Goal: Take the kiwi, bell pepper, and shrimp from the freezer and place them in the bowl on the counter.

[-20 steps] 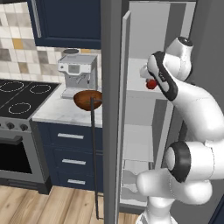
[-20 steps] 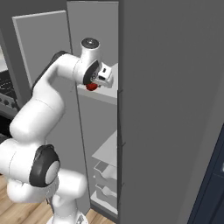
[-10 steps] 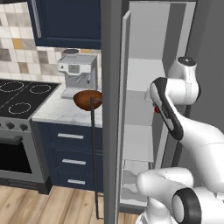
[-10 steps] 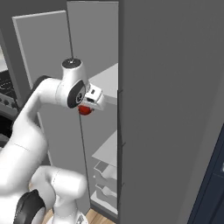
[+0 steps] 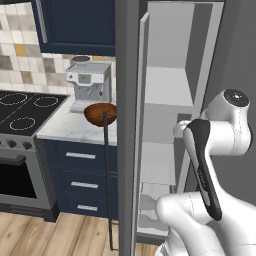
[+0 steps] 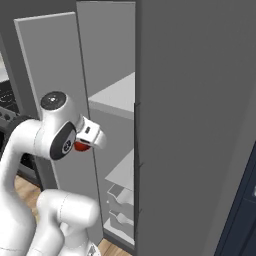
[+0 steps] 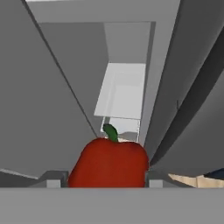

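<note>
Holding: the gripper (image 7: 107, 181) is closed on the pepper (image 7: 108, 162), which sits between the two fingers with its green stem pointing away from the hand
Pepper place: in the right base view it shows as a red spot (image 6: 81, 146) under the white hand, outside the freezer (image 6: 112, 100) front, beside the open door
Bowl: brown, on the counter (image 5: 70, 131) next to the coffee machine (image 5: 89, 85), partly behind the door edge (image 5: 100, 113)
Step, as I judge it: carrying the pepper out and across to the bowl
Doing it well: keep the grip steady, since the fruit is round and glossy and could roll out; swing the arm wide round the open door and its long dark handle (image 5: 107, 180) before heading for the counter; come over the bowl from above and let go low, so the pepper does not bounce out
Hidden: the fingertips show on either side of the pepper, but their inner faces do not, so the exact contact is hard to read
Cut off: part of the bowl's inside, so I cannot tell whether anything lies in it
Kiwi and shrimp: cannot make them out on the shelves from here
</note>
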